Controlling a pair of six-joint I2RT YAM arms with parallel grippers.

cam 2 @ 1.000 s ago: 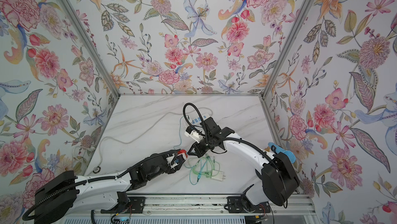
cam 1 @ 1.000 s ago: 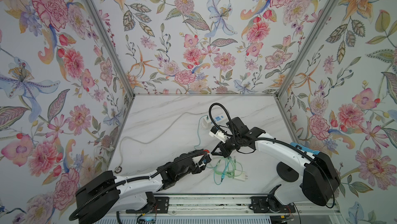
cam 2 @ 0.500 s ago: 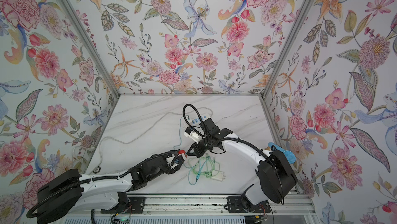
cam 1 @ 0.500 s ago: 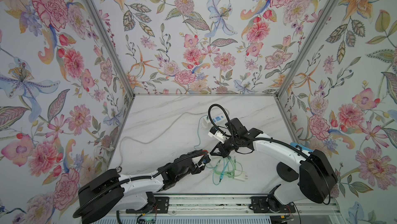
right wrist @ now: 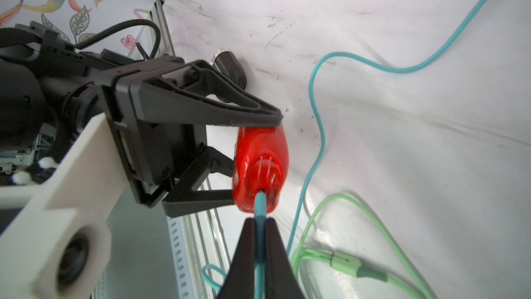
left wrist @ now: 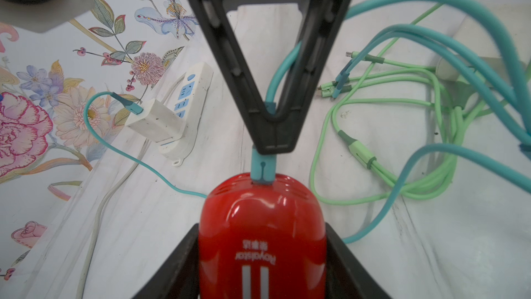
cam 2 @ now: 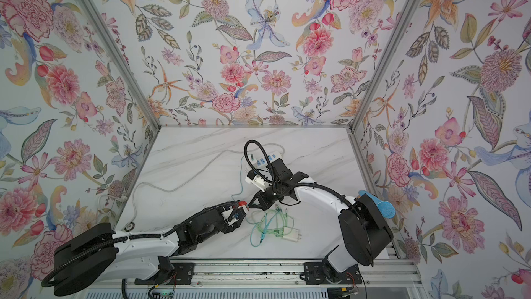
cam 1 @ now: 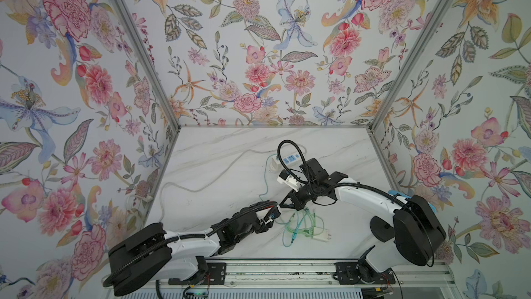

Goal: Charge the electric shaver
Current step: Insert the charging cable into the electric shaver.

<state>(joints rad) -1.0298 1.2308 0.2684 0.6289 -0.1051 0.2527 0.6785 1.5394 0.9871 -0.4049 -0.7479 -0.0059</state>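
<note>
The red electric shaver (left wrist: pixel 263 225) sits between the fingers of my left gripper (left wrist: pixel 263 254), which is shut on its sides, just above the marble table. My right gripper (right wrist: pixel 260 221) is shut on a teal cable plug (right wrist: pixel 260 202). The plug's tip is in the socket at the shaver's (right wrist: pixel 258 151) rounded end. In both top views the two grippers meet tip to tip at mid-table, left gripper (cam 1: pixel 273 214) and right gripper (cam 1: pixel 283 204). The teal cable (left wrist: pixel 115 136) runs back to a white adapter (left wrist: pixel 155 124) plugged into the power strip (left wrist: pixel 191 93).
A tangle of light green cables (cam 1: pixel 301 225) with a white charger block (cam 1: pixel 321 235) lies near the front edge, beside the grippers. The power strip (cam 2: pixel 265 159) lies further back, and its white cord (cam 1: pixel 201 188) trails to the left wall. Floral walls close in three sides.
</note>
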